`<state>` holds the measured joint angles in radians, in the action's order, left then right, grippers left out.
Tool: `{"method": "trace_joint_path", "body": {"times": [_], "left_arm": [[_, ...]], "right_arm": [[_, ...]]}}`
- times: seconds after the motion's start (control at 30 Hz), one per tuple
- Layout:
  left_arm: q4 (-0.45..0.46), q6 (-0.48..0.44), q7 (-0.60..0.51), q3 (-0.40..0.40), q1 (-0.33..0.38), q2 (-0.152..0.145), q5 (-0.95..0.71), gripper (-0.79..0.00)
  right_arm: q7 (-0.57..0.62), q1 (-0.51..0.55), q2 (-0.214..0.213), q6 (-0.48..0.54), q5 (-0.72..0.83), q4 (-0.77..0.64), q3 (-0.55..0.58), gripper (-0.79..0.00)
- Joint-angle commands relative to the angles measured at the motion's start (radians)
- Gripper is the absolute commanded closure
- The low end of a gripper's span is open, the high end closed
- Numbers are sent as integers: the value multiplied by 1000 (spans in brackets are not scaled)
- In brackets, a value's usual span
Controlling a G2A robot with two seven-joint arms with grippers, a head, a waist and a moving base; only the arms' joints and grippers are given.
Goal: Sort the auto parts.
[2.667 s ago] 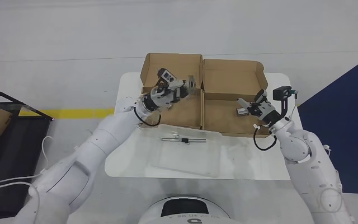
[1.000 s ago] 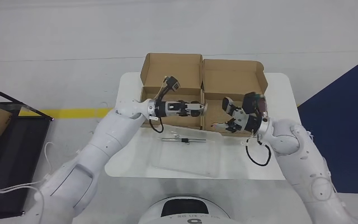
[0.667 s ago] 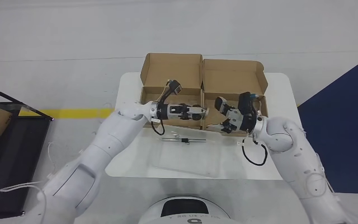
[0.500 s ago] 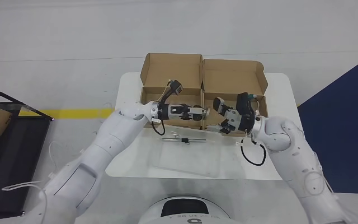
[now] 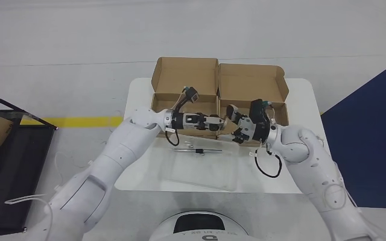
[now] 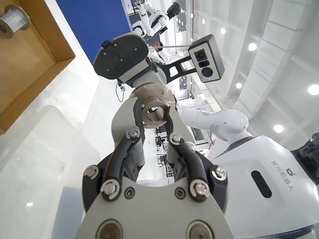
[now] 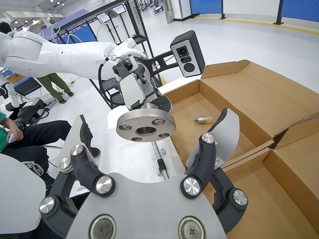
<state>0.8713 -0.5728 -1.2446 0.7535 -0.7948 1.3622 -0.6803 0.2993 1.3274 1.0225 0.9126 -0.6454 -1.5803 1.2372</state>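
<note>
Scene: Two robot arms meet above the middle of a white tabletop (image 5: 259, 181), just in front of two open boxes.
Left pincer (image 6: 153, 111): Clamped on the short hub of a round silver-grey metal flange with bolt holes (image 7: 145, 125), holding it in the air with its flat face turned toward the other arm.
Right pincer (image 7: 153, 116): Spread wide, one finger on either side of the flange's disc. Its own wrist view shows a gap between each pad and the metal.
Flange: Clear of the tabletop, near its centre and about level with the front walls of the two boxes. It sits in neither box.
Left brown cardboard box (image 5: 184, 73): At 11 o'clock on the tabletop, lid flap raised. A small silver cylindrical fitting (image 7: 201, 118) lies on its floor.
Right brown cardboard box (image 5: 250, 81): At 1 o'clock, side by side with its neighbour and touching it. A silver spool-shaped part (image 6: 11, 24) rests inside near a wall.
Thin metal rod with a dark collar (image 5: 198, 150): Flat in the clear plastic tray at 7 o'clock from the flange, just in front of the left box.
Clear plastic tray (image 5: 202, 175): At 6 o'clock on the tabletop, under the rod.
</note>
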Motion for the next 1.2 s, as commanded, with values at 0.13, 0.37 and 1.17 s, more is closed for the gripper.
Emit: {"method": "trace_joint_path", "body": {"times": [0.13,0.37,1.17], "left_arm": [[-2,3,-1,4,-1,6,7,0],[-4,5,-3,9,-2,11,14,0],[1,17,-9,40,-12,18,40,0]], "right_arm": [[-9,7,-1,-3,-22,-10,-2,-785],[-17,12,-1,-8,-36,-19,-8,-779],[-26,19,-5,-12,-44,-26,-12,0]]}}
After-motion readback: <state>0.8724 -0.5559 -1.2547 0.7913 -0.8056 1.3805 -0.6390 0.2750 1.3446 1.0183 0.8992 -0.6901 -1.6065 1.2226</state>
